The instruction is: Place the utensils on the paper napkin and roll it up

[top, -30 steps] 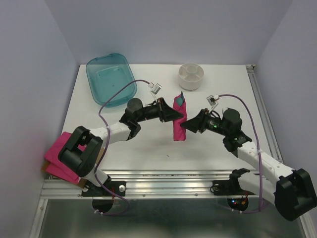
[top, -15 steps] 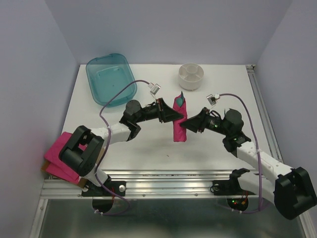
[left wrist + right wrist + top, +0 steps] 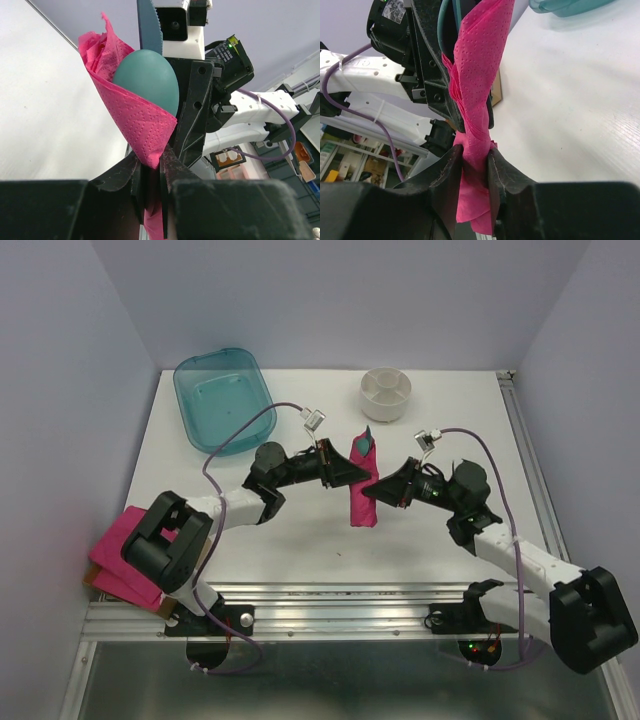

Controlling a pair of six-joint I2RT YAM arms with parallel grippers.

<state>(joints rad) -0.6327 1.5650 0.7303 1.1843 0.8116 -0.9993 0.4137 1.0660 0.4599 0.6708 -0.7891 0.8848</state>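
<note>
My two arms meet over the middle of the white table [image 3: 300, 540]. A teal tub [image 3: 222, 398] sits at its far left corner. A pile of pink napkins [image 3: 112, 558] lies off the near left edge, and a round white holder [image 3: 386, 393] stands at the far side.

Between my grippers the paper napkin [image 3: 361, 498] is wrapped into a narrow roll running near to far; I cannot tell whether its near end touches the table. The utensils [image 3: 147, 77] are inside, with a spoon bowl and a serrated blade poking from the far end.

My left gripper [image 3: 150, 167] is clenched on the napkin's folded corner. My right gripper [image 3: 476, 155] pinches the twisted roll from the other side.
</note>
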